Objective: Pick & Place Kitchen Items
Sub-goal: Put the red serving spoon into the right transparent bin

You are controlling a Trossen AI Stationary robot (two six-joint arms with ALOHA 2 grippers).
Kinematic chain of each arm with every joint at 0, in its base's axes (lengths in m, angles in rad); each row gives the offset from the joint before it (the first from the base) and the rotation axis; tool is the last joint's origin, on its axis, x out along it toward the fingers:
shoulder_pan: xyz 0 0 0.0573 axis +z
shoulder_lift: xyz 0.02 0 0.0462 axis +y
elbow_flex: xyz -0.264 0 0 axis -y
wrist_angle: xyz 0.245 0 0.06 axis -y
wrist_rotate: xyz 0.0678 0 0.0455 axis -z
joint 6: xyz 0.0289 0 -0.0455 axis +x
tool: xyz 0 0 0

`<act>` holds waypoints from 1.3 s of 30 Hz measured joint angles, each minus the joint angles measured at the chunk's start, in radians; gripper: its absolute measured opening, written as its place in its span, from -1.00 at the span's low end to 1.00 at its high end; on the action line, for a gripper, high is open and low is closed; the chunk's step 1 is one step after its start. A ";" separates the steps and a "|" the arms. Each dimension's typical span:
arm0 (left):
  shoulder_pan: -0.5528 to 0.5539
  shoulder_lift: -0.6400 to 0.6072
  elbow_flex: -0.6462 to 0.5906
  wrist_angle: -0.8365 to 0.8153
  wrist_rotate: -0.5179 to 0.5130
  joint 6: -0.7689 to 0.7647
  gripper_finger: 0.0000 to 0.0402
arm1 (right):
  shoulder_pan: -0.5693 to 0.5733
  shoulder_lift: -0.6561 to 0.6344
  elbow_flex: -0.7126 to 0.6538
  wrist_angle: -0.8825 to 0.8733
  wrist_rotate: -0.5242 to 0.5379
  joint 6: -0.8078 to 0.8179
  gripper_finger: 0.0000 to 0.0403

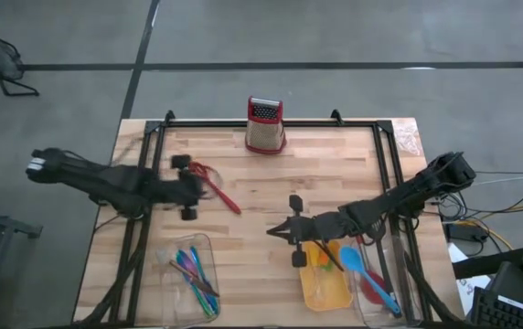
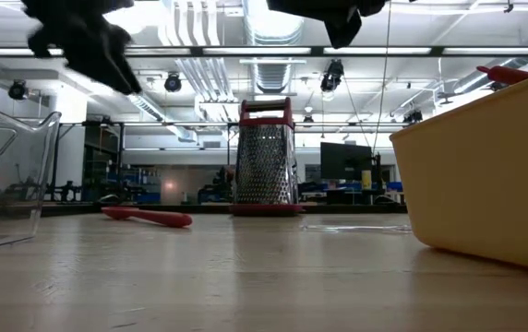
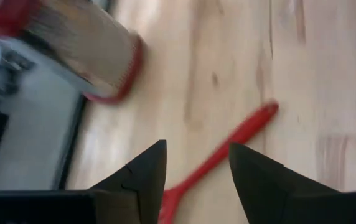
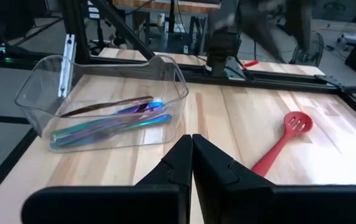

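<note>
Left gripper (image 1: 188, 187), fingers spread w/ nothing between them, hovers over the red slotted spoon (image 1: 218, 189), which lies flat on the wooden table (image 1: 335, 174) at approx. 9 o'clock from centre. Right gripper (image 1: 295, 230) (fingertips pressed together, holding nothing) sits at 5 o'clock, beside the orange tray (image 1: 325, 292) next to the blue spoon (image 1: 357, 263). Coloured sticks (image 1: 193, 270) rest in the clear tray (image 1: 208, 242) at 7 o'clock; box grater (image 1: 264, 124) stands at 12.

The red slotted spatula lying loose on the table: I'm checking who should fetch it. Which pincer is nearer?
Left. The left pincer hovers open right over the red slotted spatula, its handle between the fingers in the left wrist view. The right pincer is shut, farther off beside the orange tray.
</note>
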 joint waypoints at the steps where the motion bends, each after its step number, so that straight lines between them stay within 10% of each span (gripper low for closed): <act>1: 0.019 0.034 0.010 0.000 0.027 0.006 -0.09 | 0.000 0.000 -0.001 0.003 0.000 0.000 -0.96; 6: 0.117 0.177 0.053 -0.014 0.215 0.112 -0.01 | 0.002 -0.001 0.000 0.002 0.000 0.000 -0.96; 21: 0.405 0.439 0.078 -0.026 0.358 0.353 -0.11 | 0.010 -0.003 0.007 0.008 -0.001 0.001 -0.96; 39: 0.429 0.684 0.083 0.028 0.307 0.464 -0.13 | 0.011 -0.003 0.007 0.010 -0.051 0.003 -0.96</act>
